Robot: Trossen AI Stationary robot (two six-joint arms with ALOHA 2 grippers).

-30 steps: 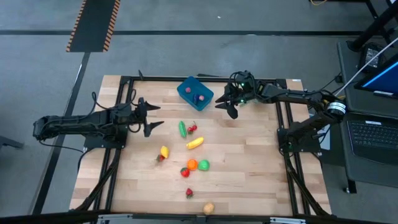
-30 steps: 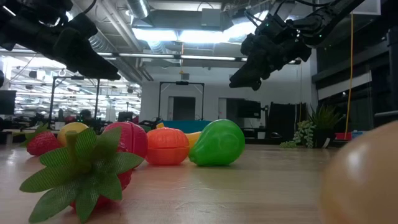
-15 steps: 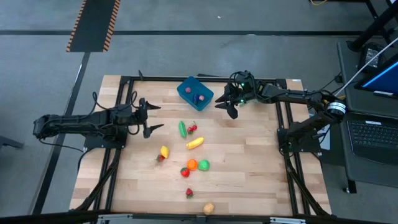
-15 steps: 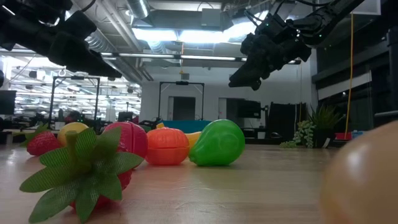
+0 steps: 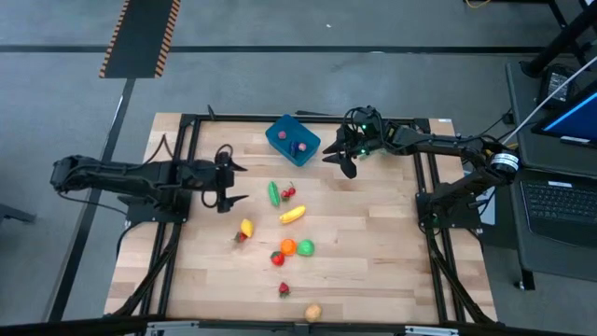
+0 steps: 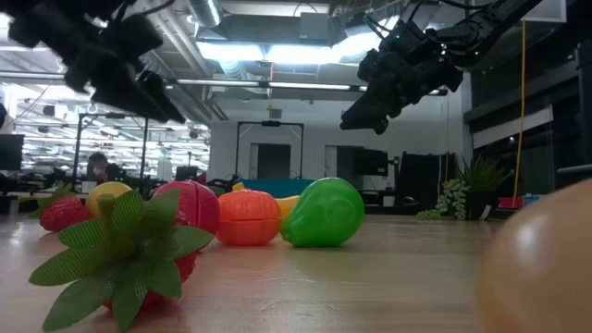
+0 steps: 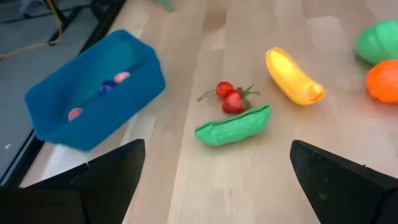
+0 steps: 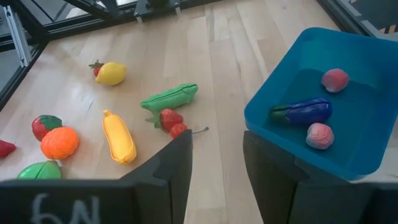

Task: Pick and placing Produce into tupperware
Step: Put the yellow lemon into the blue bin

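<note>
- Nearest the table's front edge, at 6 o'clock, lies a tan rounded toy fruit [image 5: 312, 312], with a red strawberry toy [image 5: 284, 290] just beyond it.
- Mid-table sits the loose produce: orange round fruit [image 5: 288, 247], green pear-like fruit [image 5: 305, 247], yellow banana-shaped piece [image 5: 292, 215], green pea pod [image 5: 273, 193], red cherries [image 5: 288, 193].
- At 9 o'clock, the left gripper [image 5: 233, 187] has swung toward the pea pod and spread its fingers wide, empty; I judge a pick is coming.
- At 12 o'clock the blue rectangular plastic tupperware [image 5: 279, 140] holds three pieces.
- At 1 o'clock, the right gripper [image 5: 338, 159] hovers unmoved, fingers narrowly apart, holding nothing.
</note>
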